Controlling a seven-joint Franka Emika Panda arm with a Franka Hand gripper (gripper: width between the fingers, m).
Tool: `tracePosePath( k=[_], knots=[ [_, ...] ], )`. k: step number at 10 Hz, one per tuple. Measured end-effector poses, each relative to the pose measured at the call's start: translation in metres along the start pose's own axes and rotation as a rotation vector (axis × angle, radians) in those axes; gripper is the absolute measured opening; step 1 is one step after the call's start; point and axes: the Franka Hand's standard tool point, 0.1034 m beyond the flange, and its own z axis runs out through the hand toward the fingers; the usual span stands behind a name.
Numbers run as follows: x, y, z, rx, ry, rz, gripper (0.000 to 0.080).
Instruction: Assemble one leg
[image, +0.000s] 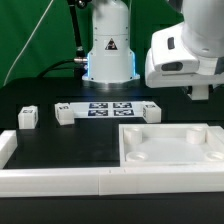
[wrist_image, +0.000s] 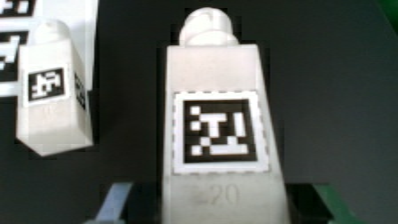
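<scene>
My tool straddles the near end of one leg; the fingers clamp it. A second leg lies to the left, a clear gap between. One tray fills the exterior view's right; open bench lies left of its edge.

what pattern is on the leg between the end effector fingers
black-and-white square marker on the white leg, clearest in wrist view
</scene>
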Motion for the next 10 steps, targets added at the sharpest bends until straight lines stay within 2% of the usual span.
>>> tracePosePath(
  k=[2,3,4,5,6,8,9,10],
  knots=[
    [0.026,0.000,-0.011,0.016,0.155,-0.058,0.0292],
    [0.031,-0.002,-0.025,0.021,0.252,-0.064,0.0292],
    [0.031,-0.005,-0.039,0.014,0.314,-0.079,0.0292],
    [0.038,-0.012,-0.060,-0.008,0.420,-0.109,0.0292],
    [0.044,-0.016,-0.064,0.007,0.544,-0.113,0.0292],
    [0.044,-0.015,-0.059,0.010,0.681,-0.125,0.0292],
    [0.050,-0.016,-0.056,0.005,0.812,-0.173,0.0292],
    [0.048,-0.013,-0.051,0.005,0.858,-0.176,0.0292]
  ],
)
